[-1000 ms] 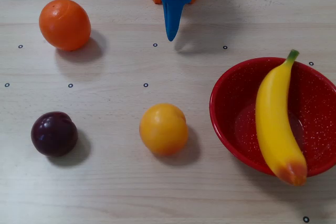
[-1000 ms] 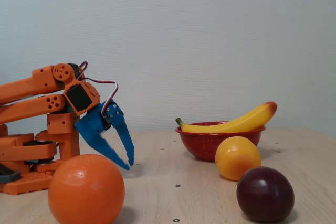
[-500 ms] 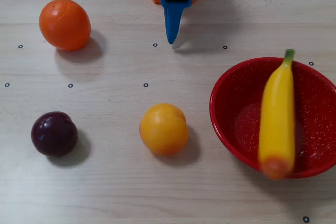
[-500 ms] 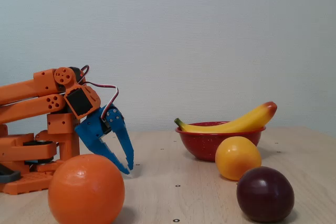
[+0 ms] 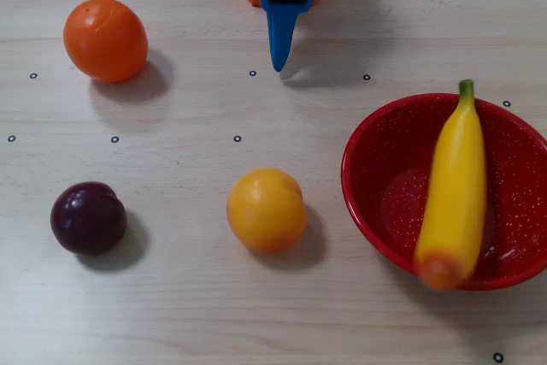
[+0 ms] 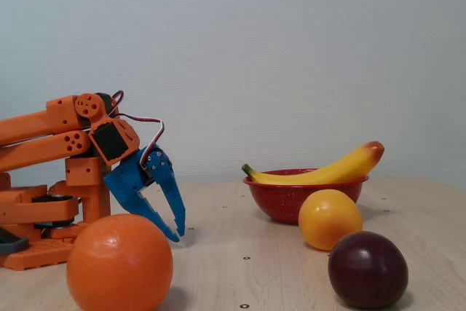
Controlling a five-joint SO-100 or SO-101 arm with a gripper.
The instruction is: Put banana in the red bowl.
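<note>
The banana (image 5: 457, 190) lies across the red bowl (image 5: 376, 203) at the right of the overhead view. Its green stem rests on the far rim and its orange-red end sticks out over the near rim. In the fixed view the banana (image 6: 328, 172) rests on top of the bowl (image 6: 280, 202). My gripper (image 5: 279, 64) is at the top middle of the table, well left of the bowl, close to the arm's base. It points down at the table, and its blue fingers meet at the tips in the fixed view (image 6: 178, 234), with nothing between them.
An orange (image 5: 105, 39) lies at the far left, a dark plum (image 5: 88, 217) at the near left and a round yellow-orange fruit (image 5: 266, 209) in the middle. The arm's orange base (image 6: 44, 216) stands at the table's back edge.
</note>
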